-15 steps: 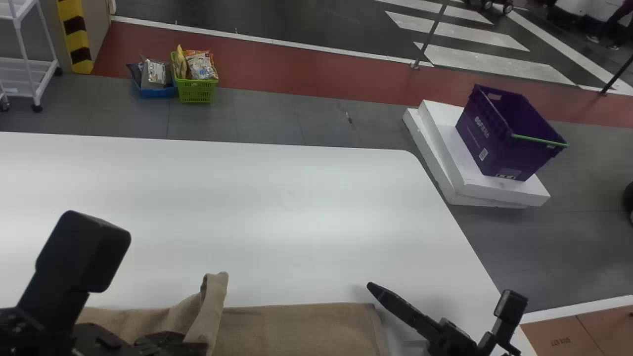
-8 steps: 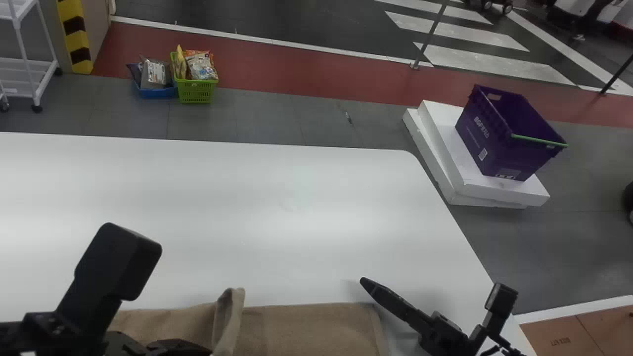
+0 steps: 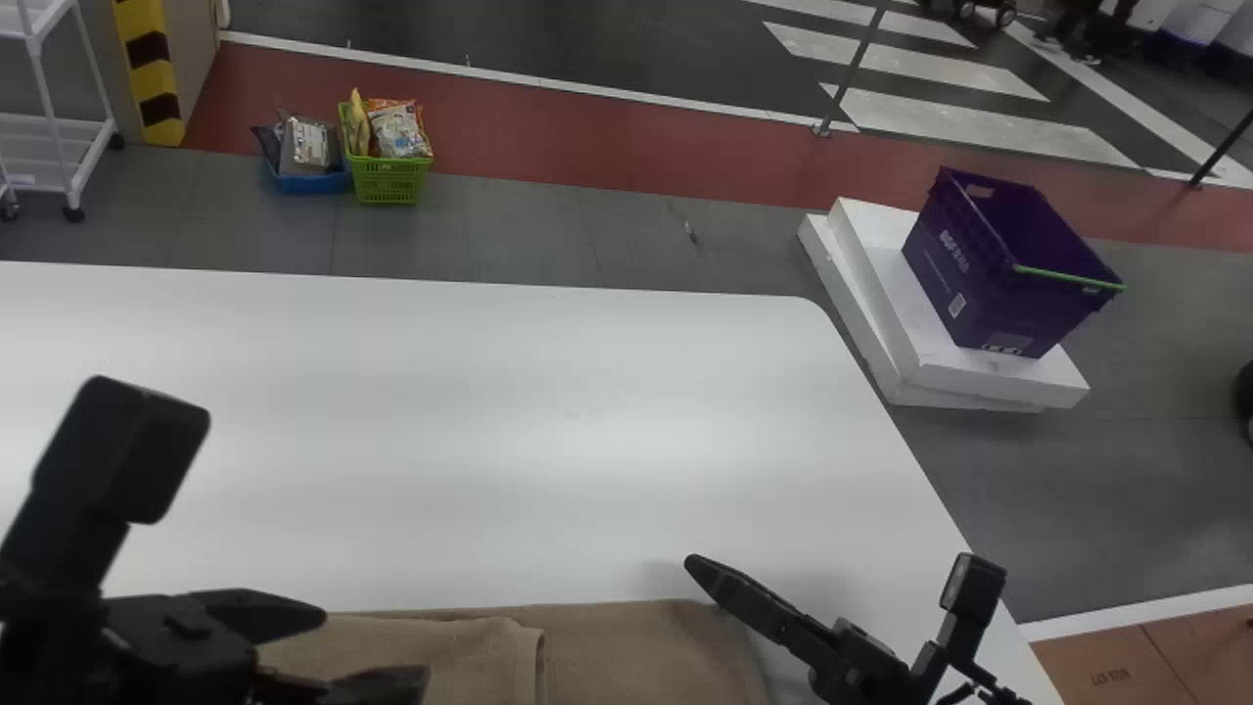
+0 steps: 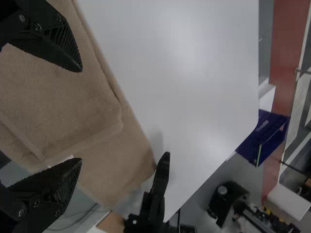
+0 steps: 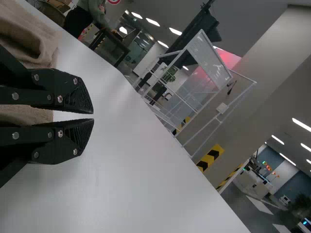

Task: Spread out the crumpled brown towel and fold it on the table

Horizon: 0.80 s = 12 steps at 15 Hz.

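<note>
So the brown towel (image 3: 636, 651) looked like soft cloth, matt and a bit fuzzy. The table (image 3: 489, 411) was smooth white, kinda satiny with a blurry sheen. The left gripper (image 3: 377, 646) and right gripper (image 3: 691, 563) both had a mostly matt black finish, with ribbed gripping faces and shiny metal screws (image 5: 60, 99). The purple crate (image 3: 969, 284) was pretty clearly hard plastic, same deal with the green basket (image 3: 389, 181). The snack bag (image 3: 399, 132) had that glossy, crinkly film look, and the gray floor (image 3: 529, 240) seemed smooth, sorta dull.
</note>
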{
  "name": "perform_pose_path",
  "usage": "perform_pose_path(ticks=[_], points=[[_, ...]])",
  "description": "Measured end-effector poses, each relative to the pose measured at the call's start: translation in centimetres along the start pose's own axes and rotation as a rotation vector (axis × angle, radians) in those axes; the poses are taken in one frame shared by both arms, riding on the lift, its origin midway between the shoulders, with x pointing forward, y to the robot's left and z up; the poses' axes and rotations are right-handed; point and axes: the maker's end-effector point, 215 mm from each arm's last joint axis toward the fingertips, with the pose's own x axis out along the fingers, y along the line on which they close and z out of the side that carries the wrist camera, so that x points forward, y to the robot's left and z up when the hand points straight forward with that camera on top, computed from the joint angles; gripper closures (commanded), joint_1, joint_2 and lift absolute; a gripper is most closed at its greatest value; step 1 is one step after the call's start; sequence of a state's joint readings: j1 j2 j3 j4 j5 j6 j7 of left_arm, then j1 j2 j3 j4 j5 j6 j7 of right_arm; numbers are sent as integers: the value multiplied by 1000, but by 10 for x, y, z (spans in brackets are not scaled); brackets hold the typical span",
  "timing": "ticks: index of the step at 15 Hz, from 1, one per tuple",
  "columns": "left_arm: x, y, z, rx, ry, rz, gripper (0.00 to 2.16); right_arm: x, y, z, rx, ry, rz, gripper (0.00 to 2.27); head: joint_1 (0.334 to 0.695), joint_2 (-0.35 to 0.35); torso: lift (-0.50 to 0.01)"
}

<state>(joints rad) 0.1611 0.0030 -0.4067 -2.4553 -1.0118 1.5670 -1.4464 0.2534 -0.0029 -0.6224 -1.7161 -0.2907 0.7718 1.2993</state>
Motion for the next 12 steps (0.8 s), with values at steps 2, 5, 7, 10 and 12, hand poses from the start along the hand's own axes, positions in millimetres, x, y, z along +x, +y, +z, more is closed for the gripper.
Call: perform_pose_path(ticks=[2,5,7,10,12], points=[[-29,28,18,-20,-82,81,63,-3,16,6,4,22,-2,53,695,-336,-127],[-86,84,35,-105,-225,179,63,1,31,13,34,78,-71,134,695,-196,-127],[-122,119,33,-185,-310,204,63,0,50,2,108,170,-148,147,695,-115,-127],[-151,141,28,-235,-367,224,66,1,84,-3,145,258,-207,147,695,5,-127],[-163,153,25,-259,-388,241,66,14,105,30,30,234,-215,144,695,32,-127]])
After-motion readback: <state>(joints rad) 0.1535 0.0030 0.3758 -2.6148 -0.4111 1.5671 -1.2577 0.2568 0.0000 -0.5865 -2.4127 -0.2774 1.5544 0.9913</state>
